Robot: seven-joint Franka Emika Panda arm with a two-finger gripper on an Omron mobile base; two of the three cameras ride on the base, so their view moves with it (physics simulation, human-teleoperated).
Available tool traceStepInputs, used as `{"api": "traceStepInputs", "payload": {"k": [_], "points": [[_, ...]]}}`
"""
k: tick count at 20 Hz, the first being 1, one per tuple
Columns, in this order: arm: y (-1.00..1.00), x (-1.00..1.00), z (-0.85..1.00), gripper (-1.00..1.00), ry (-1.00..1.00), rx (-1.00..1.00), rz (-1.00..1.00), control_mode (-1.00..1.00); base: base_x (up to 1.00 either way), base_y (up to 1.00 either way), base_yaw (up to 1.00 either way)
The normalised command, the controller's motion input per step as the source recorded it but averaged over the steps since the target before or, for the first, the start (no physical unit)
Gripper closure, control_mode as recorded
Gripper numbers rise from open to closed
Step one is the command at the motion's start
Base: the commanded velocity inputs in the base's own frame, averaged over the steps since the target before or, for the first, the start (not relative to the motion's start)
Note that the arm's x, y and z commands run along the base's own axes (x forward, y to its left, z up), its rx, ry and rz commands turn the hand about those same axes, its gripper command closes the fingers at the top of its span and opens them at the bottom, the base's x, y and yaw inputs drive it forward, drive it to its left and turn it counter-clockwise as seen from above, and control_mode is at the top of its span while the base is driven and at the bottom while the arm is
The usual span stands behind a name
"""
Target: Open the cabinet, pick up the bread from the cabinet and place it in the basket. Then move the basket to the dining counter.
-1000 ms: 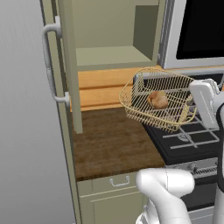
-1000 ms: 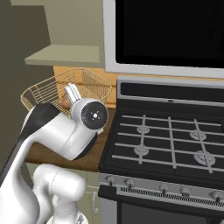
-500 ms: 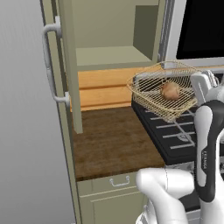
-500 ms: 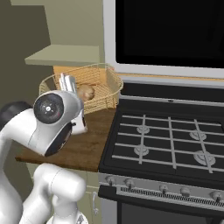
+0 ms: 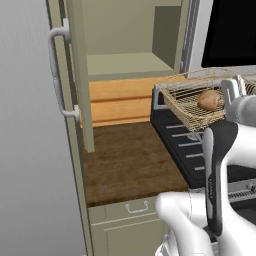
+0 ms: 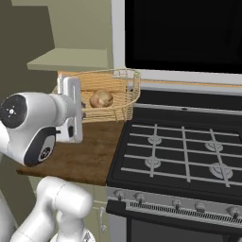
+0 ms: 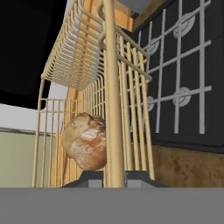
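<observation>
The golden wire basket [image 5: 186, 104] [image 6: 117, 92] hangs tilted in the air over the seam between worktop and stove. The round brown bread [image 5: 210, 100] [image 6: 100, 98] [image 7: 85, 142] lies inside it. My gripper [image 7: 114, 176] [image 6: 77, 101] is shut on the basket [image 7: 83, 52] at its near rim wire, which runs up between the dark fingertips [image 7: 89, 177]. The olive cabinet [image 5: 130, 62] stands open, its door [image 5: 80, 75] swung out toward me with the silver handle [image 5: 56, 75] on the left. The dining counter is out of view.
A black stove [image 6: 179, 151] with grey grates fills the right, a dark microwave [image 6: 184, 33] above it. The short wood worktop [image 5: 125, 160] lies below the cabinet, with a low olive drawer [image 5: 135, 207] under it. The open door edge juts over the worktop's left.
The basket with the bread has travelled right, from over the worktop toward the stove's edge, and the arm has swung round with it.
</observation>
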Motion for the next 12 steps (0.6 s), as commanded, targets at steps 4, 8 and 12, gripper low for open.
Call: {"api": "traceStepInputs", "payload": {"k": [4,8,12], "points": [[-0.06,-0.46,0.24,1.0,-0.01,0.22,-0.02,-1.0,0.0,0.0,0.0],[0.0,-0.19,0.0,1.0,0.0,0.12,0.0,1.0,-0.23,0.0,0.0],[0.0,0.0,0.0,1.0,0.0,0.0,0.0,1.0,-0.62,0.0,0.0]]}}
